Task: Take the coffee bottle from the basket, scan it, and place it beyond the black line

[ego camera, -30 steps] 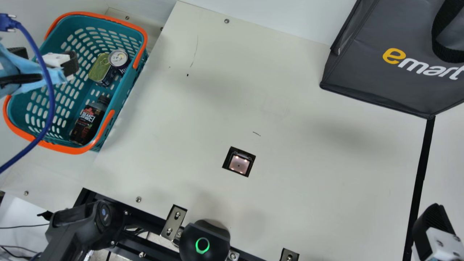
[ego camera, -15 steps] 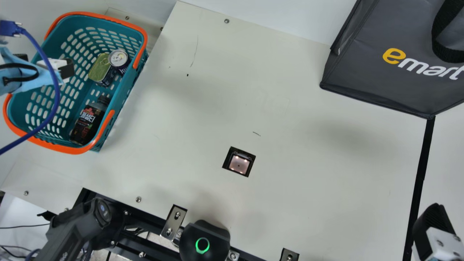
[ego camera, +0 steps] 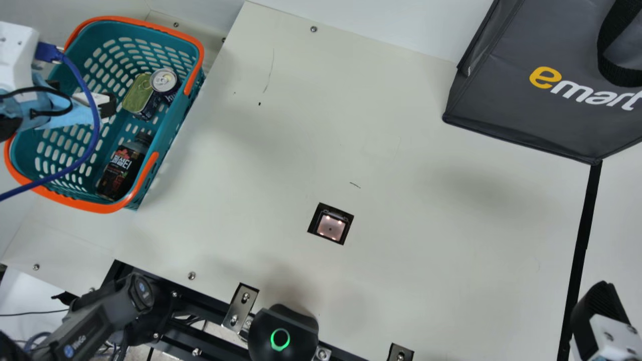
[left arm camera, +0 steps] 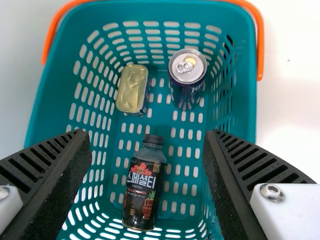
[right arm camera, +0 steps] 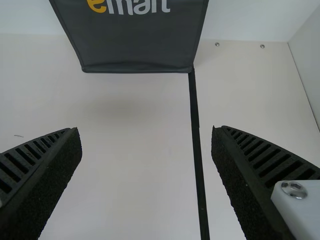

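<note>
In the main view my left gripper hangs over the basket. The dark coffee bottle lies inside, near the basket's front right side. In the left wrist view my left gripper has its fingers wide apart, with the coffee bottle lower down between them, touched by neither. At the main view's lower right corner is my right gripper, beside the black line. The right wrist view has my right gripper open over the table, nothing held. The scanner sits in the tabletop.
A can and a green-lidded tin share the basket with the bottle. The grey bag stands at the back right, where the black line begins. A blue cable loops from the left arm across the basket.
My left gripper has come lower and a little farther right over the basket, with its arm and blue cable shifting right too. The right gripper has kept still.
</note>
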`<state>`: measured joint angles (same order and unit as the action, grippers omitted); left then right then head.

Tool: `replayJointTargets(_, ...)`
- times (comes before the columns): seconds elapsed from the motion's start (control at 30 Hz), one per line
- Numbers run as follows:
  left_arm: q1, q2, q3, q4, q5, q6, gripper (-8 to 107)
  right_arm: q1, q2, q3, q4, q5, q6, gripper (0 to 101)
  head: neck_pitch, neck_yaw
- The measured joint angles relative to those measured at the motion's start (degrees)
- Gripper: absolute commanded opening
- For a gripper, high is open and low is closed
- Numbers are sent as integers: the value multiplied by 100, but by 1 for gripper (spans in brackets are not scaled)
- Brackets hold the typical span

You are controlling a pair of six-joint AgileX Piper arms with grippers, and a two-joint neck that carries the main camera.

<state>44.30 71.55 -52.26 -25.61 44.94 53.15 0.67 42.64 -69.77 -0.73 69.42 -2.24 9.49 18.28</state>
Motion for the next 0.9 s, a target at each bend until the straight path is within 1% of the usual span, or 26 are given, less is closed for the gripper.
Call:
replayJointTargets(0.43, 0, 821, 413, -60, -721, 671, 90, 0, 0, 0, 0, 0, 0, 91, 0, 0)
replayJointTargets(0.9, -21, 1644, 581, -191, -1430, 1115, 90, 0, 0, 0, 0, 11, 0, 91, -9, 0)
